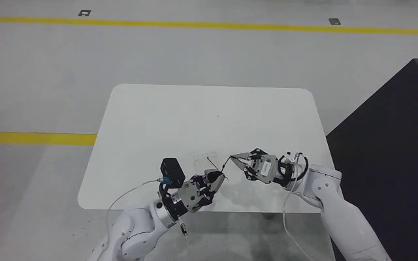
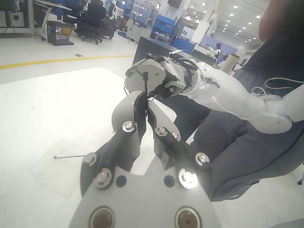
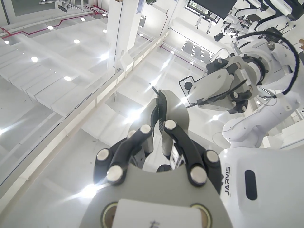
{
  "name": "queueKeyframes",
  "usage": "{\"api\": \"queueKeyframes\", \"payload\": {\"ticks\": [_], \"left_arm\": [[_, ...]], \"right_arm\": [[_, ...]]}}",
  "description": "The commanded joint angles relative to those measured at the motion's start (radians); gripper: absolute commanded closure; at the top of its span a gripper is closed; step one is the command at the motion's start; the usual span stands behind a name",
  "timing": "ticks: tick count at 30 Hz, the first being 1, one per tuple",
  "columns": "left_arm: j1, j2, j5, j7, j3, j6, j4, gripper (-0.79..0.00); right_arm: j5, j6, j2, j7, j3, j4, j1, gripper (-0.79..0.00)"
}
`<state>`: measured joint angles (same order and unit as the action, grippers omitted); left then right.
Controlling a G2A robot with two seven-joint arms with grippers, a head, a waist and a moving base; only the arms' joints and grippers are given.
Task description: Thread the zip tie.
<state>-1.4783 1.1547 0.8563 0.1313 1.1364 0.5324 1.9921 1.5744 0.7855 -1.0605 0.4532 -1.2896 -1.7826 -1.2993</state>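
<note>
A thin black zip tie (image 2: pixel 145 85) is held just above the table (image 1: pixel 196 111), over its front part near the edge. The L gripper (image 2: pixel 144 103) is clamped on the strap, w/ a small blocky head standing past the fingertips. The R gripper (image 3: pixel 159 103) is closed on the tie's other end, its narrow tip poking out. A dark strand (image 2: pixel 68 157) is laid flat on the table, on a clear sheet (image 2: pixel 54 169).
</note>
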Motion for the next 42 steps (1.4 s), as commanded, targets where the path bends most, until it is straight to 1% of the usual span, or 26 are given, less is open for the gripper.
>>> {"api": "queueKeyframes", "payload": {"ticks": [1, 11, 12, 13, 14, 15, 19, 23, 28, 32, 36, 38, 42], "left_arm": [[0.000, 0.000, -0.001, -0.006, -0.001, 0.004, 0.004, 0.000], [-0.016, -0.003, 0.003, 0.002, 0.005, 0.012, -0.007, 0.000], [-0.015, -0.003, 0.005, 0.002, 0.005, 0.013, -0.005, -0.077], [-0.015, -0.003, 0.004, -0.002, 0.005, 0.012, -0.003, -0.268], [-0.015, -0.003, 0.001, -0.009, 0.005, 0.012, 0.000, -0.739], [-0.014, -0.002, 0.000, -0.013, 0.005, 0.015, 0.001, -0.785], [-0.011, -0.003, -0.004, -0.026, 0.012, 0.024, 0.001, -0.785], [-0.006, -0.008, -0.004, -0.057, 0.076, 0.005, -0.007, -0.785], [-0.043, -0.014, -0.053, -0.095, 0.147, 0.012, -0.026, -0.785], [-0.058, -0.016, -0.043, -0.100, 0.160, 0.014, -0.048, -0.785], [-0.058, -0.014, -0.035, -0.129, 0.158, 0.009, -0.054, -0.785], [-0.056, -0.012, 0.004, -0.172, 0.160, 0.001, -0.041, -0.785], [-0.056, -0.012, 0.004, -0.172, 0.160, 0.001, -0.041, -0.785]], "right_arm": [[0.000, 0.001, -0.001, -0.002, 0.002, 0.003, 0.000, 0.000], [0.003, 0.015, -0.003, -0.001, 0.011, 0.009, -0.002, 0.000], [0.002, 0.015, -0.003, -0.003, 0.014, 0.010, -0.001, 0.000], [0.001, 0.015, -0.004, -0.003, 0.016, 0.012, -0.001, 0.000], [0.001, 0.014, -0.004, -0.002, 0.018, 0.013, 0.000, 0.000], [0.001, 0.014, -0.005, -0.002, 0.019, 0.012, 0.000, 0.000], [0.000, 0.014, -0.005, -0.002, 0.016, 0.009, 0.002, 0.000], [0.006, 0.013, -0.004, 0.006, 0.002, 0.008, 0.003, 0.000], [0.044, 0.001, -0.003, 0.036, -0.032, -0.006, -0.006, 0.000], [0.086, -0.019, -0.003, 0.069, -0.070, -0.030, -0.019, 0.000], [0.093, -0.007, -0.003, 0.037, -0.073, -0.043, -0.019, 0.000], [0.093, -0.005, -0.003, 0.031, -0.072, -0.043, -0.018, 0.000], [0.093, -0.005, -0.003, 0.031, -0.072, -0.043, -0.018, 0.000]]}}
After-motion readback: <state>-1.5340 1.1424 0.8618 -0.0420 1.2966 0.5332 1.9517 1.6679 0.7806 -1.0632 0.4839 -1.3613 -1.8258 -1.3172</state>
